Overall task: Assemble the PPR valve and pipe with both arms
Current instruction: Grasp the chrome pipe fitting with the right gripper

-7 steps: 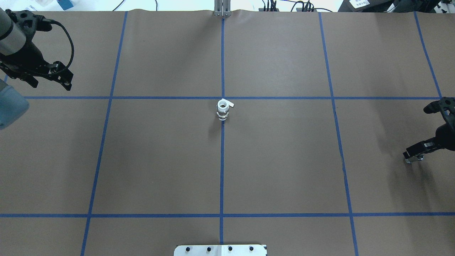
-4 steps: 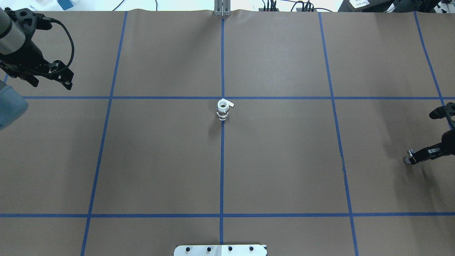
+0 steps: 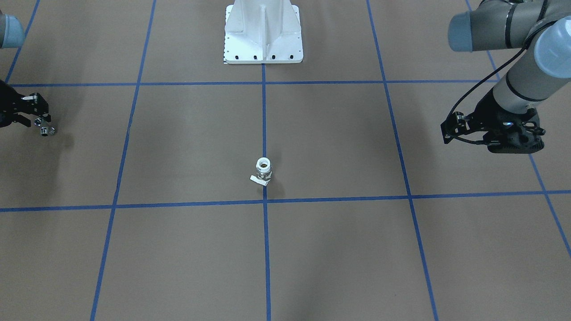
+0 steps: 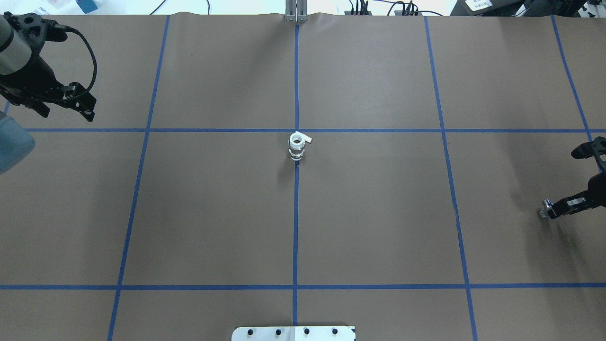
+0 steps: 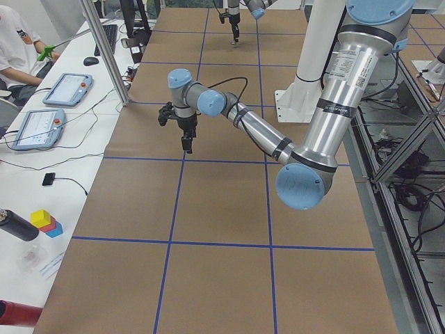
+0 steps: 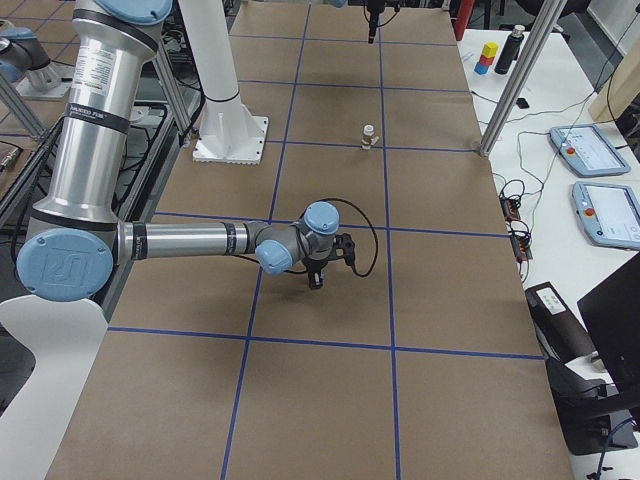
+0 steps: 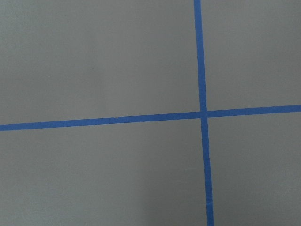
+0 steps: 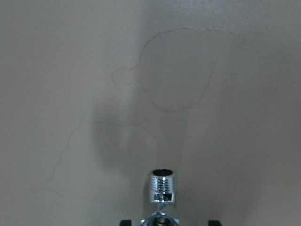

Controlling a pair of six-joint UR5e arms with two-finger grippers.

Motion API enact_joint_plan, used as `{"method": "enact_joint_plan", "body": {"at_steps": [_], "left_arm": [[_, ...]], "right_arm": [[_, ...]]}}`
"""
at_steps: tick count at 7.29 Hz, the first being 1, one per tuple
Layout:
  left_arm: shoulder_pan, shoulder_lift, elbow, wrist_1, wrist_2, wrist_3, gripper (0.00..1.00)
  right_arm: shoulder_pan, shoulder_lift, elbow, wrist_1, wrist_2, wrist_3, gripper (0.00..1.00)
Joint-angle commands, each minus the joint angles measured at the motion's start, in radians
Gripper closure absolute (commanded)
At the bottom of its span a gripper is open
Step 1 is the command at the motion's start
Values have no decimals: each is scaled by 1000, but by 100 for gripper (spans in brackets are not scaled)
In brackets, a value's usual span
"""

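Right gripper [image 4: 550, 209] closing on the pipe [image 8: 163, 186], close over the paper near the right edge of the table [image 4: 378, 227], threaded end poking out past the fingertips. Left gripper [image 5: 186, 145] hangs over the far-left corner; its jaws are wide apart. PPR valve [image 4: 297, 146] stands upright on the centre blue tape line [image 4: 296, 227], well apart from both grippers, a wide stretch of brown paper either side
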Motion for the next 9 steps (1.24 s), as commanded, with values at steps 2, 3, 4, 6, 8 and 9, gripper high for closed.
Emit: {"method": "enact_joint_plan", "body": {"at_steps": [2, 3, 4, 6, 8, 9], "left_arm": [[-2, 2, -9, 0, 4, -1, 0], [-2, 1, -12, 0, 4, -1, 0], [0, 1, -12, 0, 4, -1, 0], [0, 1, -21, 0, 4, -1, 0], [-2, 2, -26, 0, 3, -1, 0], [-5, 4, -30, 1, 1, -1, 0]], "right_arm": [[3, -1, 3, 20, 2, 2, 100], [4, -1, 24, 20, 4, 17, 100], [18, -4, 59, 11, 21, 26, 100], [42, 31, 74, 5, 33, 67, 100], [48, 234, 83, -167, 33, 176, 100], [49, 351, 98, -305, 32, 189, 100]]}}
